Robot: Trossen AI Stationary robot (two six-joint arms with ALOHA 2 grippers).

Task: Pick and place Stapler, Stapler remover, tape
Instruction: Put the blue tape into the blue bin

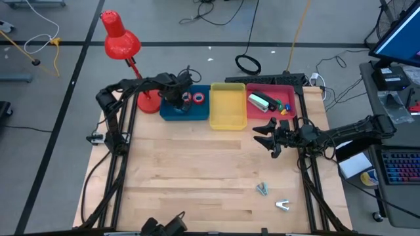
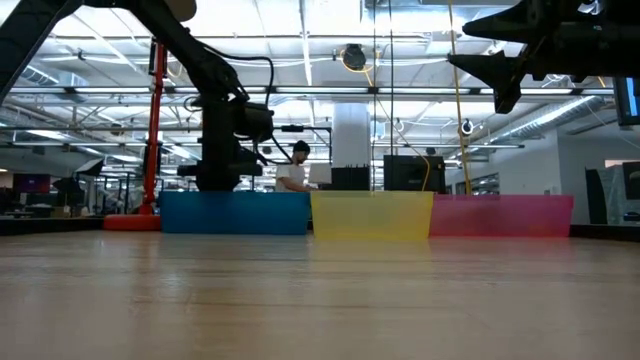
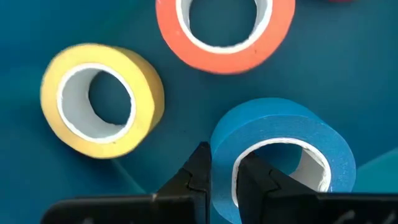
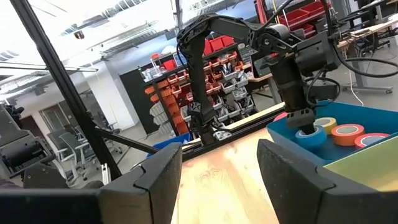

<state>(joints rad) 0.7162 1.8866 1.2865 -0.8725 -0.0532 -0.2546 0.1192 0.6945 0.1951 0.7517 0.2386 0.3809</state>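
Overhead, your left gripper (image 1: 182,99) is down in the blue plastic bin (image 1: 172,115) at 11 o'clock, while the spread-fingered right gripper (image 1: 267,133) hangs empty at 3. Its wrist view shows the fingers pinching the blue tape roll's (image 3: 283,152) wall beside the yellow tape roll (image 3: 102,99) and orange tape roll (image 3: 225,31), so you've likely got the tape nearly sorted; the small metal pieces (image 1: 262,189) at 5 remain.

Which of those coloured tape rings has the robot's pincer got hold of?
The blue paper tape ring: the left pincer pinches its wall, one finger inside the pale core. The yellow tape ring and orange tape ring lie untouched beside it.
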